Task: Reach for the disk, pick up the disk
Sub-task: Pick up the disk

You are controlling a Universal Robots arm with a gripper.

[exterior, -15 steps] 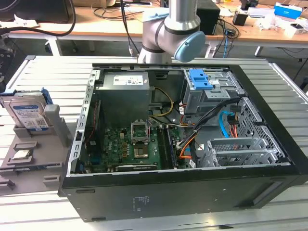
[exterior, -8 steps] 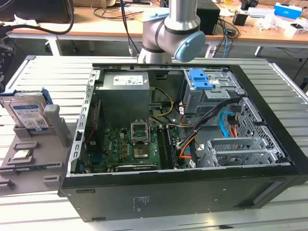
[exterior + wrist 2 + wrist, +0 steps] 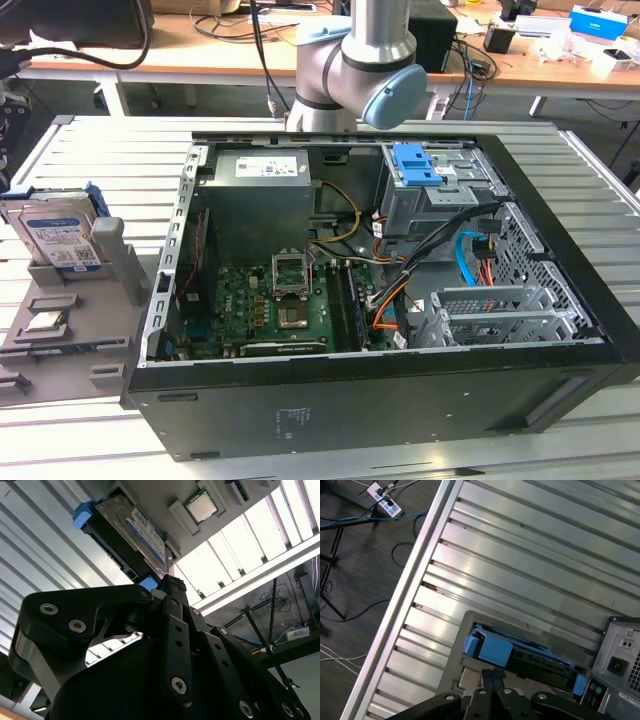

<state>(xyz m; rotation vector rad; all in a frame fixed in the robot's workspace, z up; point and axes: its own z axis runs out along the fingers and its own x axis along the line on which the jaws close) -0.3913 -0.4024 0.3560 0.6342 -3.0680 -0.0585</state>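
The disk (image 3: 60, 235) stands on edge in a grey holder (image 3: 65, 335) at the exterior view's left; it is silver with a blue-and-white label and a blue side bracket. In the second wrist view the disk (image 3: 149, 534) shows its label just past the tip of my gripper (image 3: 172, 582). In the first wrist view the disk (image 3: 535, 656) appears edge-on with its blue bracket, just beyond my gripper (image 3: 492, 674). The black fingers lie together with nothing between them, and they hang apart from the disk.
An open black computer case (image 3: 400, 420) fills the middle of the slatted metal table (image 3: 100, 150), right beside the holder. A blue latch piece (image 3: 415, 165) sits inside it. A small square chip (image 3: 45, 322) lies on the holder. The table edge (image 3: 400, 605) drops to a cabled floor.
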